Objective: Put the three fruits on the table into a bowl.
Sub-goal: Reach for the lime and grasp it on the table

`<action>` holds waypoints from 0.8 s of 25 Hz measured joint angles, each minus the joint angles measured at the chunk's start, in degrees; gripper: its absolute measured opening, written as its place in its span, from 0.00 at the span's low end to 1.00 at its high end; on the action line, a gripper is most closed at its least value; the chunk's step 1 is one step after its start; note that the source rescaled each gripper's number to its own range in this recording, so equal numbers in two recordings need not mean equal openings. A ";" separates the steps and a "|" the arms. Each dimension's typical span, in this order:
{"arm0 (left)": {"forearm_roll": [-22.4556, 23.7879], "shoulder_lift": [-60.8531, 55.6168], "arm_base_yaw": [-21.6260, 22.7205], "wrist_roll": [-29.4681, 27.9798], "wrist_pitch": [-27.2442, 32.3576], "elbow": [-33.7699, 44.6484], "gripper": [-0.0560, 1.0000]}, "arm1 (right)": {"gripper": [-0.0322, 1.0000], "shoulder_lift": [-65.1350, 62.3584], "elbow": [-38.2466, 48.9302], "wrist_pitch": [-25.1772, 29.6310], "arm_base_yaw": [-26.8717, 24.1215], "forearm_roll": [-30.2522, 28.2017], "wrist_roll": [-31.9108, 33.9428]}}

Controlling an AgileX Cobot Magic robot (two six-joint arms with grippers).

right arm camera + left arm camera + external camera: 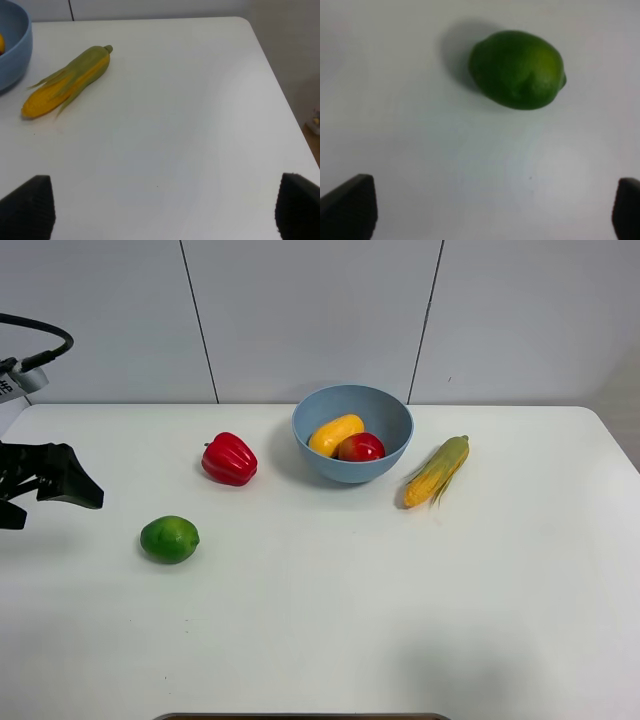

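The light-blue bowl (352,430) stands at the back middle of the white table (400,590). The yellow-orange mango (335,433) and the red-yellow pomegranate-like fruit (361,447) lie inside it. The green lime (169,539) lies on the table at the front left. My left gripper (55,508) is open and empty, left of the lime and apart from it. In the left wrist view the lime (517,69) lies ahead of the open gripper (489,210). My right gripper (162,207) is open and empty over bare table; it is out of the exterior view.
A red bell pepper (229,459) sits left of the bowl. A corn cob with green husk (437,470) lies right of it and also shows in the right wrist view (67,80), next to the bowl's rim (12,45). The table's right edge (280,90) is near.
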 joint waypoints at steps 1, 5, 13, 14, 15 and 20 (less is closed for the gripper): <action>-0.05 0.47 -0.43 0.17 -0.90 0.00 0.71 | 0.70 0.00 0.00 0.00 0.00 0.00 0.00; -0.05 2.56 -3.44 0.40 -4.80 0.00 0.71 | 0.70 0.00 0.00 0.00 0.00 0.00 0.00; 0.45 8.96 -9.92 -3.50 -8.78 -1.74 0.71 | 0.70 0.00 0.00 0.00 0.00 0.00 -0.08; 0.90 9.96 -10.76 -4.42 -9.05 -2.64 0.71 | 0.70 0.00 0.00 0.00 0.00 0.00 -0.08; 1.30 10.96 -11.56 -5.34 -9.12 -3.59 0.71 | 0.70 0.00 0.00 0.00 0.00 0.00 -0.08; 4.61 15.14 -15.10 -11.52 -9.14 -7.43 0.71 | 0.70 0.00 0.00 0.00 0.00 0.00 -0.13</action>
